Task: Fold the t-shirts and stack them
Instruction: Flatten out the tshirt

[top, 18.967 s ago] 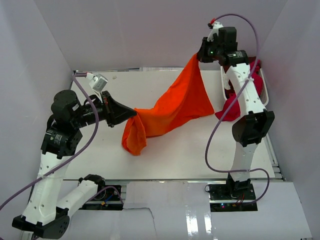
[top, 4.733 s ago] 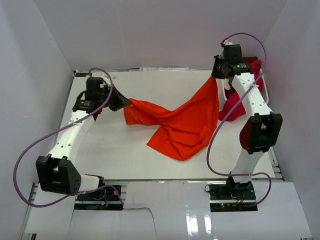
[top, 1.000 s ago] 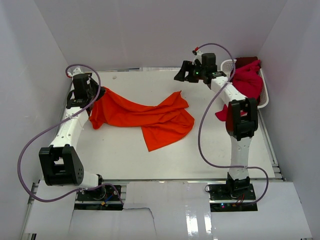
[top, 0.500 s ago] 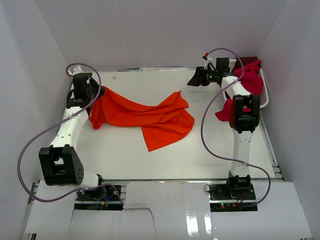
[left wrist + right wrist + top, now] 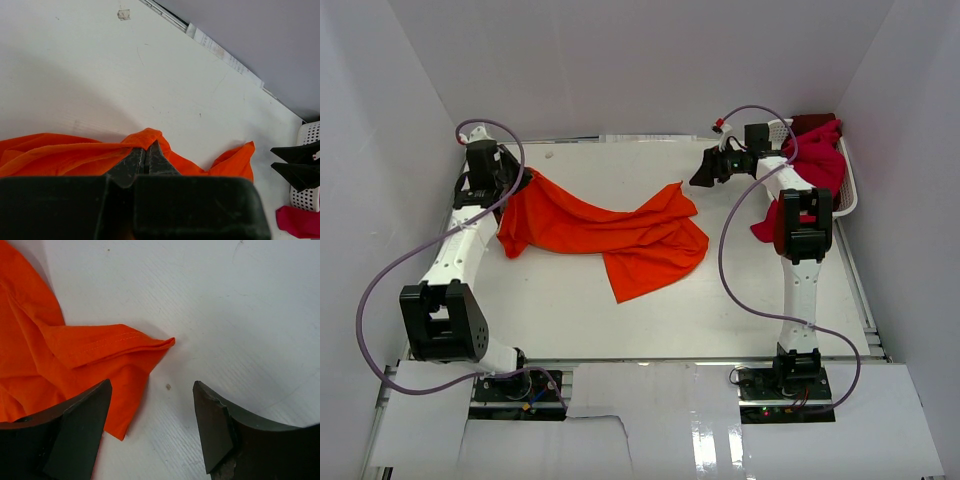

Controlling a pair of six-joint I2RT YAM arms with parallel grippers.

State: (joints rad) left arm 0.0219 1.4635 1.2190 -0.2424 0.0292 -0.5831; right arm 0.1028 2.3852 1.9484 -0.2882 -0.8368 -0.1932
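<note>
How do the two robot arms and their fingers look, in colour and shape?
Both the left arm and right arm have white links with black joint housings. A thin purple cable loops along each. The fingers are black tapering wedges.

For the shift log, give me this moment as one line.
left gripper: shut on orange t-shirt | right gripper: open, empty, over its far corner | crimson t-shirts: at basket | fold: not started
</note>
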